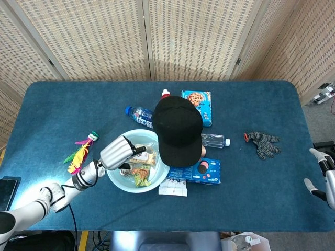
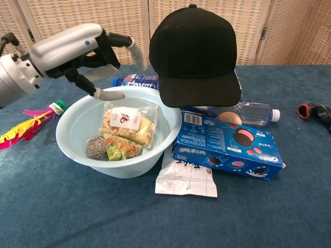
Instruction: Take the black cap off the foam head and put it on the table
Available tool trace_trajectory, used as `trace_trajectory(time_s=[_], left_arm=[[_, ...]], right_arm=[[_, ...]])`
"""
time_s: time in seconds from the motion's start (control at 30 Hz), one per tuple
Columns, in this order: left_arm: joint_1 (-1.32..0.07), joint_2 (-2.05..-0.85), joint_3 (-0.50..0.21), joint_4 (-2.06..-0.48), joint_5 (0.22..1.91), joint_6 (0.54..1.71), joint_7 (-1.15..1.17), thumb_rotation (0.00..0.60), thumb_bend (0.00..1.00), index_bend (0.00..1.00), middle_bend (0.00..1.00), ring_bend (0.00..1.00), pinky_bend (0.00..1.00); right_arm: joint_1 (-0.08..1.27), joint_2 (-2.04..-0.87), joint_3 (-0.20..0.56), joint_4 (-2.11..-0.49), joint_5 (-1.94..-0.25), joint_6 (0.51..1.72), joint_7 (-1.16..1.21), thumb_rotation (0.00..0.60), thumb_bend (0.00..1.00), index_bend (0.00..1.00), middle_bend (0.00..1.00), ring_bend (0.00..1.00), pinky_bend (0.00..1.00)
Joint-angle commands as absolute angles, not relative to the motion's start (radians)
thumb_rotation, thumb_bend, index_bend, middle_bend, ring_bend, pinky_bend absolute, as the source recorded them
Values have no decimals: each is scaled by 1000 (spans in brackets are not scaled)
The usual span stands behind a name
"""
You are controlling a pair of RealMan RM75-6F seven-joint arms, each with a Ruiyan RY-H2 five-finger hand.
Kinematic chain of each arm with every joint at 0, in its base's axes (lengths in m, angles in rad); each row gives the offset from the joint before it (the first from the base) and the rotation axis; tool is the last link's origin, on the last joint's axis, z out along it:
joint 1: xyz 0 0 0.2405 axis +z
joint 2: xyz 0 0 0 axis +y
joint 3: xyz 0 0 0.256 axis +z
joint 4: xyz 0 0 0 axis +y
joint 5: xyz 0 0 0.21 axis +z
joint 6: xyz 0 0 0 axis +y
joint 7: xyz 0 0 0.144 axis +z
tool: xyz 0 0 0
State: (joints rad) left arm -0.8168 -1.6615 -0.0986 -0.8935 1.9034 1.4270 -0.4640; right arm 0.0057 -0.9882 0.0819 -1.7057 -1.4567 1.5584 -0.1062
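Matt cloth black cap [image 2: 194, 51], glossy plastic bowl [image 2: 72, 147], blue cloth table [image 1: 261, 104]

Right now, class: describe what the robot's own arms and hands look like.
The left hand has a smooth silver-grey back with a small blue dot, black finger segments and pale fingertips. Its wrist is white with black rings. The right hand is light grey and white.
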Motion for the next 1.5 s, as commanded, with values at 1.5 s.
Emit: trace_trajectory(time_s=[1.5], left_arm=[[-951,-2051,-71,-496,1729,1465,-497,600,188,376,958,999,1000]], right_arm=[[-37,-985,74,-1679,-1416,1558,-71,600,229,184,272,175,218]])
